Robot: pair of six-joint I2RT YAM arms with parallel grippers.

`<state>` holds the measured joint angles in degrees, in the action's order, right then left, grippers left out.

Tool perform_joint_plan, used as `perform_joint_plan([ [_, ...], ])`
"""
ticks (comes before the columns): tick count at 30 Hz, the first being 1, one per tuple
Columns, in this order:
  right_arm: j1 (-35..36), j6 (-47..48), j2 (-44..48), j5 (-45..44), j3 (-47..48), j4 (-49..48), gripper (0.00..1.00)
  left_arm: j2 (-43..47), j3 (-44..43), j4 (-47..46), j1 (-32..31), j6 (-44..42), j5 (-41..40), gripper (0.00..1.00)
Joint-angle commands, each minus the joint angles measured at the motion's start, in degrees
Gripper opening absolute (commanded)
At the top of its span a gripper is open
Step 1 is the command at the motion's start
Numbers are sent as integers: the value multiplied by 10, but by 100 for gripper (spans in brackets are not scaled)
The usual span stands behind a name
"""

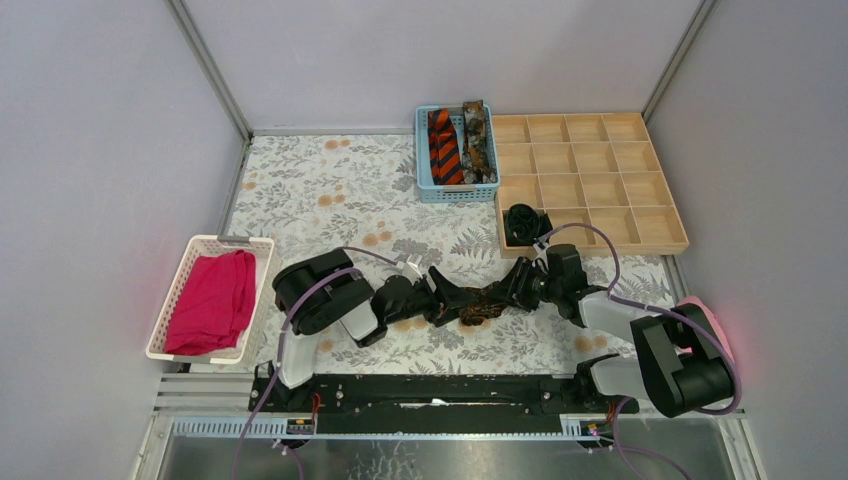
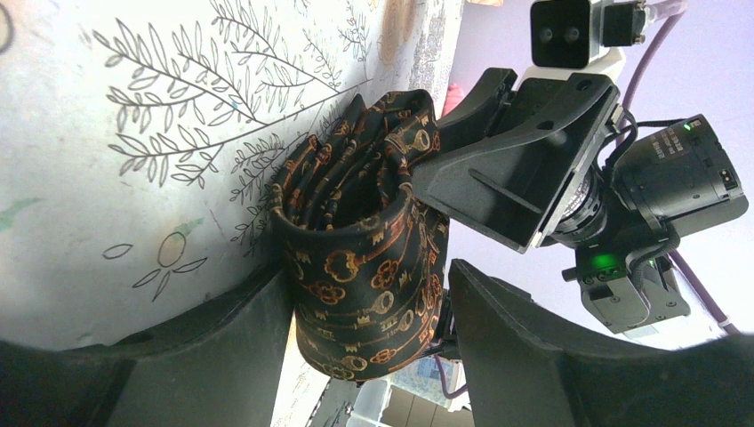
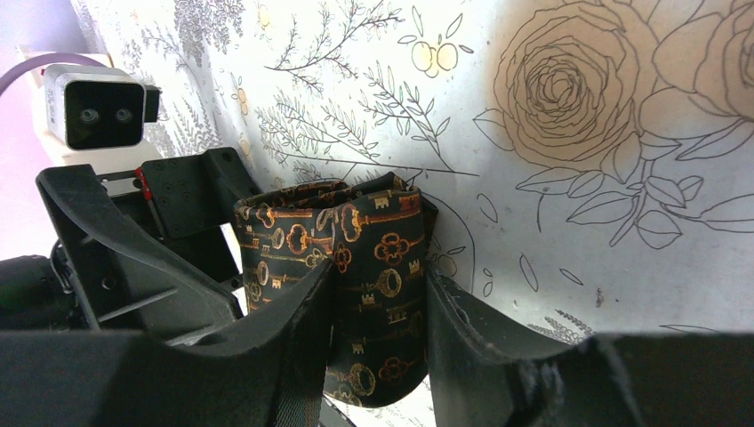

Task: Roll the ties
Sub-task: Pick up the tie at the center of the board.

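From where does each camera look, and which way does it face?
Top external: above and behind the bases, looking down on the table; left arm and right arm meet at the rolled tie.
Left wrist: on the left arm, facing the rolled tie past its own fingers; right gripper opposite.
Right wrist: on the right arm, facing the rolled tie past its own fingers; left gripper opposite.
Shared: both wrist views see the same rolled tie from opposite sides.
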<state>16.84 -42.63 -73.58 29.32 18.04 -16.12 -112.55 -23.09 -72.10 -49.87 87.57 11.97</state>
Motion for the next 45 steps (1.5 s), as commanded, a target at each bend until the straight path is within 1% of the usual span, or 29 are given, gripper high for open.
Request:
perform_joint_plan([
  [1,-2,-26,-16,35,-7,-42,45,-48,4,27,-10,-16,-2,71],
  [9,0,-54,-41,60,-15,-92,45,-80,-10,-10,-12,-6,11,70],
  [14,8,-63,-41,69,-14,-103,43,-82,-15,-1,-12,-14,7,68],
  [19,28,-69,-30,64,-6,-97,42,-104,-34,-8,-12,-12,16,64],
  [22,42,-68,-40,62,2,-89,42,-116,-41,-20,-12,-8,24,61],
  [24,49,-78,-45,55,-2,-104,41,-120,-43,-21,-12,-7,29,56],
  [25,50,-77,-46,51,-1,-101,41,-119,-41,-26,-12,-7,29,52],
  [26,52,-74,-50,49,1,-99,42,-119,-38,-27,-11,-6,27,45],
  [27,52,-69,-56,48,4,-93,42,-116,-36,-25,-11,-7,27,34],
  [28,52,-67,-62,48,6,-91,41,-114,-37,-20,-10,-12,28,27],
  [29,52,-68,-67,49,5,-100,41,-111,-40,-9,-10,-16,30,22],
  [32,53,-75,-76,52,3,-116,42,-112,-50,1,-10,-24,37,15],
  [35,53,-66,-63,44,5,-105,43,-115,-54,2,-10,-28,39,7],
  [36,54,-58,-45,30,10,-79,47,-116,-54,7,-9,-28,39,4],
  [37,54,-47,-33,20,15,-62,58,-116,-54,7,-9,-29,38,1],
  [39,55,-21,24,-24,29,4,75,-116,-52,5,-8,-30,36,0],
  [40,54,-5,54,-43,39,38,86,-116,-50,1,-8,-31,34,0],
  [41,54,10,83,-63,52,68,93,-116,-48,-3,-8,-32,34,0],
  [42,54,23,112,-84,65,103,98,-114,-47,-3,-8,-33,30,0],
  [45,54,50,194,-138,107,179,100,-103,-44,3,-7,-41,22,0],
])
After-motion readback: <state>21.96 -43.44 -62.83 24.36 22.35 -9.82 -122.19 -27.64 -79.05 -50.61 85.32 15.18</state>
